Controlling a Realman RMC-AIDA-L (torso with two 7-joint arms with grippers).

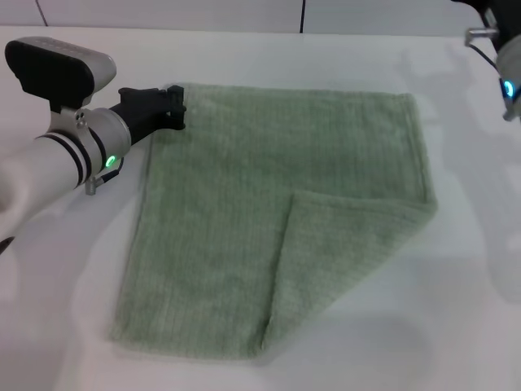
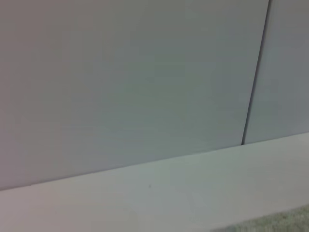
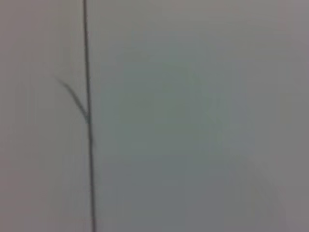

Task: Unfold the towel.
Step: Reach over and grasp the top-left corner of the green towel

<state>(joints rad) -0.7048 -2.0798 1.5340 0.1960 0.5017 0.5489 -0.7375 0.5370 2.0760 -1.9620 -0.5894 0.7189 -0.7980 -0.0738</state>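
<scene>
The pale sage-green towel (image 1: 244, 212) lies mostly flat on the white table (image 1: 65, 326) in the head view. Its near right corner is folded back over the cloth as a triangular flap (image 1: 350, 244). My left gripper (image 1: 169, 107) is low at the towel's far left corner, touching or just over its edge. A sliver of the towel shows in the left wrist view (image 2: 289, 221). Only part of my right arm (image 1: 509, 77) shows, raised at the far right, away from the towel. The right wrist view shows only blank wall.
A pale wall with a dark vertical seam (image 2: 255, 72) rises behind the table's far edge. Bare table surface surrounds the towel on all sides.
</scene>
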